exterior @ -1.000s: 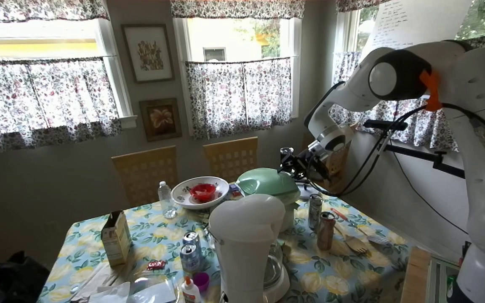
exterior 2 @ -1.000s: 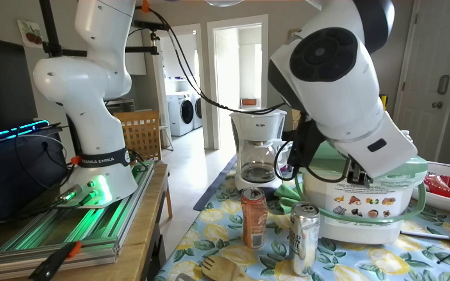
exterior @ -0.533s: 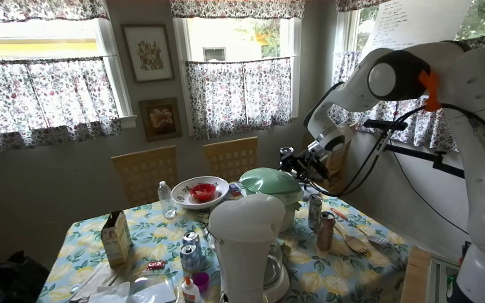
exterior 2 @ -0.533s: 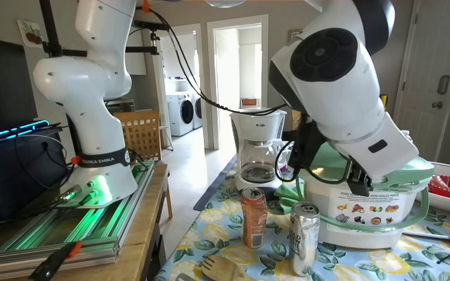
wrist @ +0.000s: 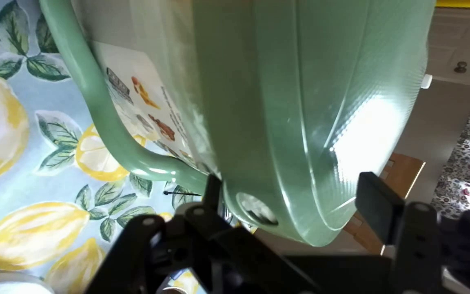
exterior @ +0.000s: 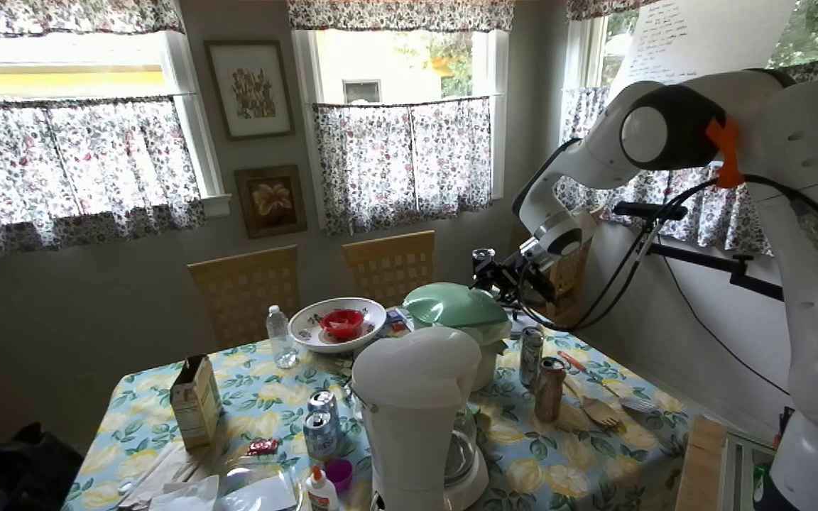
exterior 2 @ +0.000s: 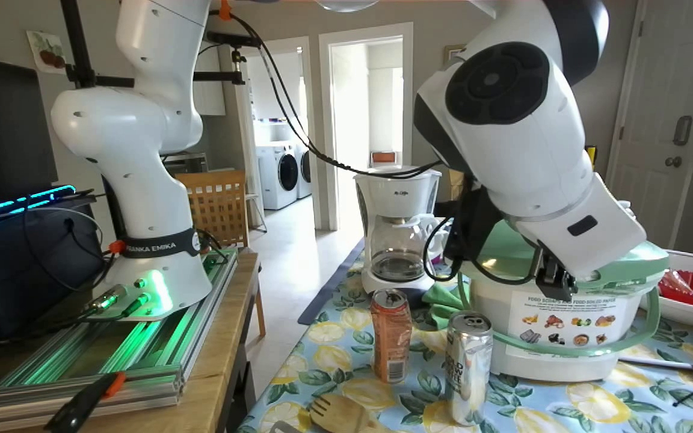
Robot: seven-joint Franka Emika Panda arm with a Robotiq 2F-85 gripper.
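Gripper [wrist: 293,194]: black; fingers standing wide apart. Green lid [wrist: 292,106]: atop the white bin [exterior 2: 563,328]; in the wrist view, one end lies between the fingers, contact cannot be told. Bin: labelled, upright on lemon-print tablecloth [exterior: 558,479]; green handle [wrist: 96,98] curved across its front. Silver can [exterior 2: 468,370], orange can [exterior 2: 391,337]: upright, near bin. Coffee maker [exterior 2: 399,201]: white, near bin. Large bowl [exterior: 306,330]: holding red bowl [exterior: 342,332].

Lemon-print cloth [exterior 2: 330,359] covered our bench [exterior: 558,461], and what a line-up we had: green-lidded bin [exterior 2: 569,328], upright orange can [exterior 2: 391,337], silver can [exterior 2: 468,370] near it, white coffee maker [exterior: 415,404], and there, a clear bottle [exterior: 281,338] just beside the wide bowl [exterior: 307,328]!
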